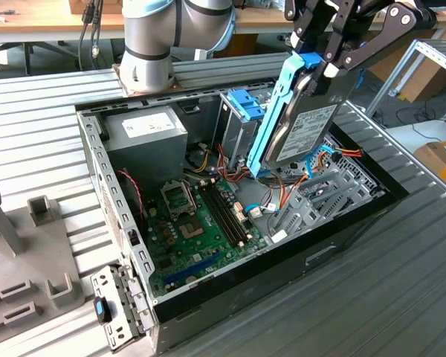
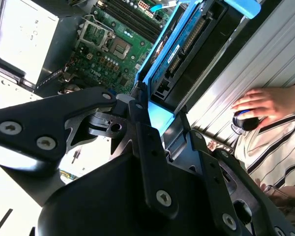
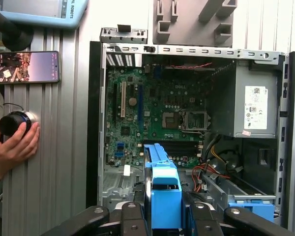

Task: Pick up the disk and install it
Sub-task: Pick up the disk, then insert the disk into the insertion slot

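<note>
The flat grey-metal hard drive in its light-blue plastic carrier rail (image 1: 312, 126) hangs tilted on edge over the open black-and-silver computer case (image 1: 111, 197). Its lower end is close above the bundle of red, orange and blue cables (image 1: 281, 192), just beside the silver drive cage (image 1: 232, 134). Lowered at this tilt it could snag those wires or knock the cage. The black claw (image 1: 323, 61) is closed narrow on the drive's upper end alone, so the drive might also pivot or slip.
</note>
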Robot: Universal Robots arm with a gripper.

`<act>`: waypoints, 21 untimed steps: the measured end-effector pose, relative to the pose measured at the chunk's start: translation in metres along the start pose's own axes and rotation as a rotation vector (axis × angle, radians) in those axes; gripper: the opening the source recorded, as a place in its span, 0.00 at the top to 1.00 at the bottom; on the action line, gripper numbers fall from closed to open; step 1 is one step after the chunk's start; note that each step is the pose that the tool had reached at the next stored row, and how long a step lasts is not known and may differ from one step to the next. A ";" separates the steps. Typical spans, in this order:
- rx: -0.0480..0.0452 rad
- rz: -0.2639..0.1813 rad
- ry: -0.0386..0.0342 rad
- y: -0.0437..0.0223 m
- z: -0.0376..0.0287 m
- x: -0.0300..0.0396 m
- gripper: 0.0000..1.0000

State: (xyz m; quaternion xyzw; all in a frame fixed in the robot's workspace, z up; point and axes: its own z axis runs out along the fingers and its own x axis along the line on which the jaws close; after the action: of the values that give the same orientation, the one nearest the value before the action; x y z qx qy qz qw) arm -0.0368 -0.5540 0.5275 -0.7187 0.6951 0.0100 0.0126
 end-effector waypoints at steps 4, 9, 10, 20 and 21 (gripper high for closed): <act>0.0000 0.000 0.0000 -0.0013 0.0000 0.0018 0.63; 0.0000 0.000 0.0000 -0.0014 0.0000 0.0019 0.63; 0.0000 0.000 0.0000 -0.0014 0.0000 0.0019 0.63; 0.0000 0.000 0.0000 -0.0042 -0.0001 0.0060 0.63; 0.0000 0.000 0.0001 -0.0045 -0.0001 0.0067 0.63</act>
State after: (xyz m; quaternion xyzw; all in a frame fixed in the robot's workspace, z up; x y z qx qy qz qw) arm -0.0321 -0.5605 0.5274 -0.7188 0.6951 0.0100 0.0126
